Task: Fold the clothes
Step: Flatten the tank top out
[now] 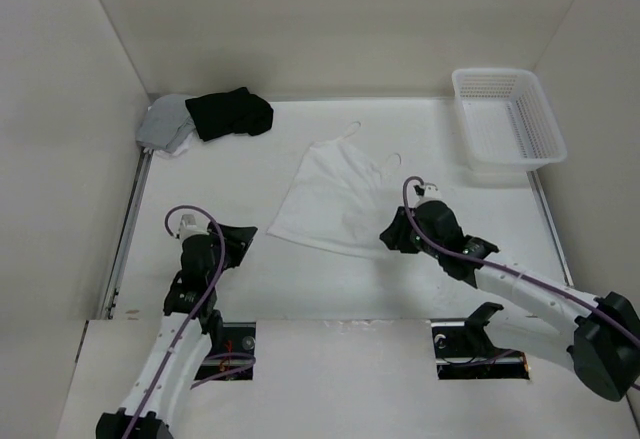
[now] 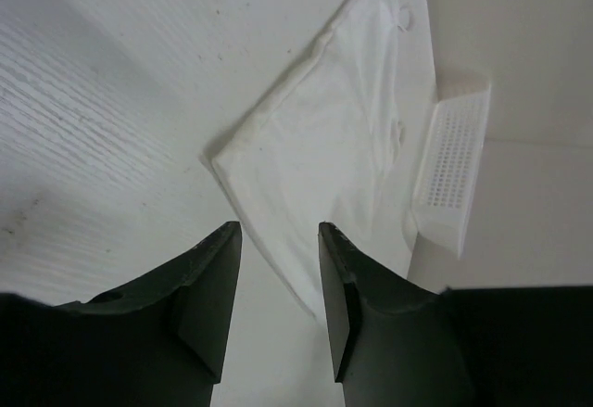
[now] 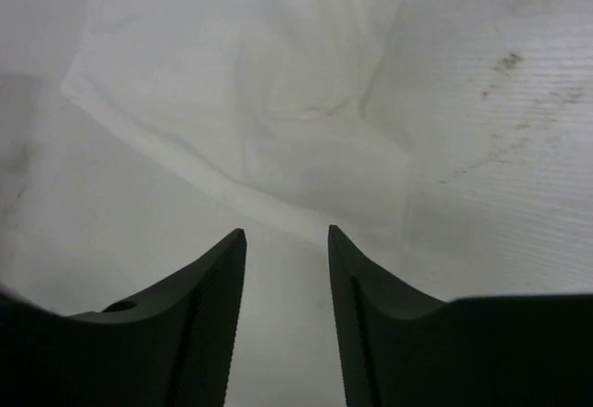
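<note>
Item: white top [image 1: 335, 194], laid flat and unfolded, left of the basket [image 1: 490, 73]. Left gripper [image 2: 278, 231] and right gripper [image 3: 285, 233]: fingers parted partway, nothing held. Risk: hem may be bunched or dropped if only one thin layer is pinched.

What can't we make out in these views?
- Grey garment, top view: bunched, partly under the black garment; type unclear.
- Camisole straps, right wrist view: cut off by the top edge.
- Right gripper, top view: the fingertips are in view, but contact with the hem unclear.
</note>
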Action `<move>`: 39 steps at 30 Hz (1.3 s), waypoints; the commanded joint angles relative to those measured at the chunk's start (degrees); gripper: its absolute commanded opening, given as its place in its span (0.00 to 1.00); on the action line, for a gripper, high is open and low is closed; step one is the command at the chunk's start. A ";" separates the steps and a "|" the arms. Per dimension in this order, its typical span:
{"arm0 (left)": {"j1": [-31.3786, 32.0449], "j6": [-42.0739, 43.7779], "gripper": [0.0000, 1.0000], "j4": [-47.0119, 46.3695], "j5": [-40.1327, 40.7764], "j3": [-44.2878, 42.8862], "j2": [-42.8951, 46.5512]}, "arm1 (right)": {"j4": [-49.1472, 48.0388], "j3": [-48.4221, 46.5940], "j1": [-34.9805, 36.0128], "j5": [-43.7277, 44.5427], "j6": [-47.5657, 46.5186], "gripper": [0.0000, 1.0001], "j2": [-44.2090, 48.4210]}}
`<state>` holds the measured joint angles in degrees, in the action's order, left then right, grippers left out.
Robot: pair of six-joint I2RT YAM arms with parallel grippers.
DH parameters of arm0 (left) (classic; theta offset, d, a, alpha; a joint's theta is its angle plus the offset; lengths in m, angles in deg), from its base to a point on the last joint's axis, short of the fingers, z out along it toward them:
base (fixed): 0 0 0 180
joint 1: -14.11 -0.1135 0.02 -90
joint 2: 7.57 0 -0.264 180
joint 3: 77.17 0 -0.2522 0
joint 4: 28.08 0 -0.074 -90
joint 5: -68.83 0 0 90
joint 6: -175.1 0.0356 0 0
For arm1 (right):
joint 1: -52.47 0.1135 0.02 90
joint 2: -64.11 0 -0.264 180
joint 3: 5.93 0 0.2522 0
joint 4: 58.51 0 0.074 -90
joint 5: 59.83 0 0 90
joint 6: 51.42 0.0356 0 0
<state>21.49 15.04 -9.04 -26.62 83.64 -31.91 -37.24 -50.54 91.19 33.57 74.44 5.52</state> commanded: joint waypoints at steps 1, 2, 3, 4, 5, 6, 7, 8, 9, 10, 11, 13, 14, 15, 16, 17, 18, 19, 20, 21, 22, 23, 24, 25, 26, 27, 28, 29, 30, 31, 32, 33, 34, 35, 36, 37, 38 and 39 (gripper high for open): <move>-1.27 6.93 0.38 -4.48 0.88 -3.71 -4.65 | -6.80 5.52 -1.67 2.13 7.55 0.43 0.93; -1.10 8.87 0.39 -5.01 1.93 -3.97 -6.75 | -7.94 7.19 -1.59 2.66 8.69 0.41 0.84; -0.57 10.54 0.40 -5.28 2.98 -4.41 -9.04 | -9.08 8.60 -1.50 3.19 9.84 0.39 0.67; -0.13 11.78 0.40 -5.37 3.95 -4.93 -10.97 | -9.87 9.48 -1.33 3.72 10.89 0.36 0.49; 0.66 13.27 0.40 -5.89 5.26 -5.46 -13.43 | -10.40 10.02 -1.32 4.33 11.60 0.34 0.40; 1.79 14.50 0.39 -6.50 6.41 -5.99 -15.63 | -10.84 10.37 -1.32 5.21 11.95 0.33 0.58; 3.02 15.82 0.38 -6.86 7.55 -6.69 -17.65 | -11.02 10.55 -1.32 6.08 12.13 0.33 0.84; 4.34 17.40 0.38 -7.21 9.04 -7.31 -19.50 | -11.20 10.55 -1.15 6.62 12.04 0.33 1.19; 5.92 18.98 0.38 -7.65 10.88 -8.01 -21.52 | -11.37 10.46 -1.06 6.79 11.96 0.34 1.37; 7.76 20.30 0.38 -8.09 12.64 -8.71 -23.54 | -11.81 10.46 -0.80 6.97 11.87 0.34 1.81; 9.61 21.80 0.37 -8.61 14.05 -9.50 -25.48 | -12.42 10.55 -0.62 7.15 11.78 0.35 2.25; 13.13 24.00 0.36 -9.75 16.25 -11.08 -29.17 | -13.83 11.33 -0.53 7.15 11.69 0.35 3.12; 14.36 24.79 0.36 -10.20 17.66 -11.61 -30.84 | -14.44 11.69 -0.53 7.15 11.69 0.36 3.48; 14.90 25.32 0.37 -10.72 18.98 -11.97 -32.34 | -14.89 11.95 -0.62 6.89 11.69 0.36 3.65; 15.42 25.76 0.37 -11.51 20.12 -12.14 -33.74 | -15.06 12.22 -0.62 6.80 11.52 0.37 3.74; 15.52 26.20 0.38 -12.56 20.48 -12.15 -34.89 | -15.24 12.48 -0.62 6.80 11.34 0.37 3.74; 15.43 26.55 0.39 -13.70 20.74 -12.23 -36.12 | -15.33 12.66 -0.53 6.80 11.34 0.37 3.66; 15.43 27.08 0.40 -14.67 21.01 -12.41 -37.26 | -15.42 13.01 -0.53 6.80 11.25 0.37 3.57; 15.34 27.43 0.41 -15.29 21.10 -12.50 -38.06 | -15.51 13.36 -0.45 6.80 11.25 0.37 3.57; 15.17 27.70 0.42 -15.99 21.10 -12.85 -39.20 | -15.77 13.71 -0.44 6.71 11.25 0.38 3.57; 15.08 28.22 0.42 -16.61 21.10 -13.20 -40.34 | -16.03 14.06 -0.44 6.53 11.34 0.38 3.66; 15.08 28.84 0.43 -17.05 21.10 -13.55 -41.39 | -16.29 14.41 -0.44 6.45 11.43 0.38 3.83; 15.08 29.19 0.43 -17.58 21.10 -13.99 -42.36 | -16.47 14.68 -0.44 6.45 11.43 0.38 4.01; 15.16 29.63 0.44 -18.37 21.10 -14.25 -43.33 | -16.73 14.94 -0.44 6.36 11.52 0.38 4.18; 15.25 30.15 0.44 -19.33 20.84 -14.52 -44.38 | -16.82 15.12 -0.44 6.36 11.60 0.38 4.27; 15.34 30.51 0.44 -20.21 20.31 -14.78 -45.18 | -17.00 15.29 -0.44 6.36 11.69 0.38 4.36; 15.60 30.77 0.43 -20.83 19.61 -15.04 -46.05 | -17.17 15.56 -0.44 6.36 11.78 0.38 4.45; 15.78 30.95 0.41 -21.01 18.65 -15.40 -46.67 | -17.35 15.73 -0.44 6.36 11.78 0.38 4.45; 15.87 30.95 0.40 -21.18 17.77 -15.57 -47.11 | -17.44 15.82 -0.44 6.53 11.95 0.38 4.45; 16.13 30.95 0.39 -21.36 16.89 -15.57 -47.38 | -17.44 16.08 -0.44 6.79 12.13 0.38 4.53; 16.31 30.95 0.37 -21.62 16.44 -15.49 -47.29 | -17.44 16.17 -0.44 6.97 12.39 0.38 4.53; 16.48 30.95 0.36 -21.80 16.00 -15.31 -46.95 | -17.44 16.35 -0.44 7.15 12.57 0.38 4.53; 16.57 30.95 0.35 -21.89 15.65 -15.05 -46.51 | -17.27 16.44 -0.44 7.32 12.75 0.40 4.45; 16.57 30.95 0.34 -22.06 15.21 -14.96 -46.15 | -16.83 16.44 -0.44 7.67 13.01 0.42 4.19; 16.75 30.95 0.34 -22.15 14.86 -14.87 -45.89 | -16.39 16.52 -0.79 8.11 13.36 0.43 3.84; 16.83 30.95 0.34 -22.50 14.34 -14.87 -45.71 | -16.12 16.52 -1.06 8.38 13.80 0.44 3.66; 16.84 30.95 0.33 -22.68 13.90 -14.87 -45.71 | -15.77 16.52 -1.06 8.64 14.06 0.44 3.66; 16.84 30.95 0.30 -22.85 13.54 -14.87 -45.71 | -15.25 16.35 -1.06 8.99 14.41 0.44 3.83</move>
<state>37.95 44.92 -28.71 -10.97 69.76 -78.99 -51.18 -34.45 90.40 40.45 87.23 9.24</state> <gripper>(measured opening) 0.315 0.441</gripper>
